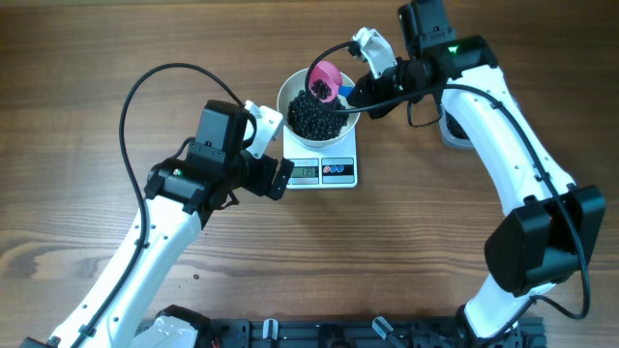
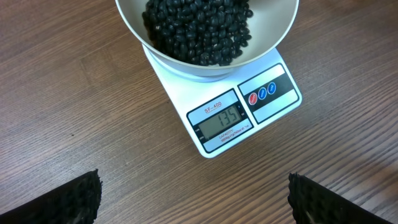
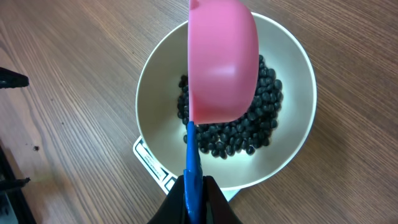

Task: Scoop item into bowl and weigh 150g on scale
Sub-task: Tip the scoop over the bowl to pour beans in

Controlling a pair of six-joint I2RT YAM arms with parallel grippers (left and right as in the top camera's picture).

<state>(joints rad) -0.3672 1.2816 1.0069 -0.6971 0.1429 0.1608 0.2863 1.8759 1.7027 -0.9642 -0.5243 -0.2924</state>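
Our right pincer is clamped on the pink scoop, tipped over the white bowl of black beads on the scale, reading 135; left pincer stands apart. We risk overshooting if the scoop dumps too many.

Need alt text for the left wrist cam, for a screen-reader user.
A white bowl of small black beads sits on a white kitchen scale whose display reads 135, on a wooden table. The left hand is open and empty, its dark fingertips at the bottom corners.
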